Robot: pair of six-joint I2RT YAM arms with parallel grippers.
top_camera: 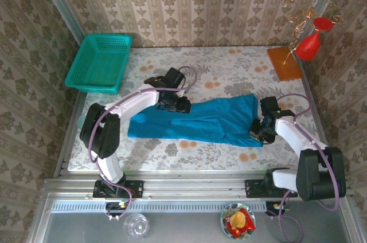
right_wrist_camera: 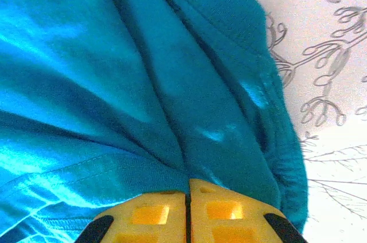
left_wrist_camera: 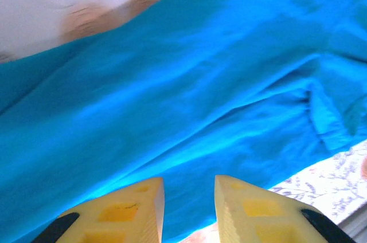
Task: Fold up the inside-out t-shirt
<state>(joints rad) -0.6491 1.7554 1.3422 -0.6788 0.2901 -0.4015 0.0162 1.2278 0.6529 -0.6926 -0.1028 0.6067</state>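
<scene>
The shirt (top_camera: 200,120) lies as a long band across the middle of the table (top_camera: 229,62). The right gripper (right_wrist_camera: 188,183), jaws together, seems to pinch its right end. The left gripper (left_wrist_camera: 189,181) has jaws apart over the far hem. I think the next fold needs the left to grip too.

Two white-and-black arms with yellow fingers.

The left arm (top_camera: 131,104) and the right arm (top_camera: 293,135) each had glossy white link shells set between bulky black joint housings, above small black bases. A thin purplish-grey cable looped from joint to joint along each arm and curled out below its base. From above, the left gripper (top_camera: 179,105) and the right gripper (top_camera: 257,132) looked like compact black blocks. Close up, the left fingers (left_wrist_camera: 135,211) and the right fingers (right_wrist_camera: 152,214) were chunky yellow plastic wedges with recessed, deeper-yellow square pockets and rounded black parts at their outer edges.
</scene>
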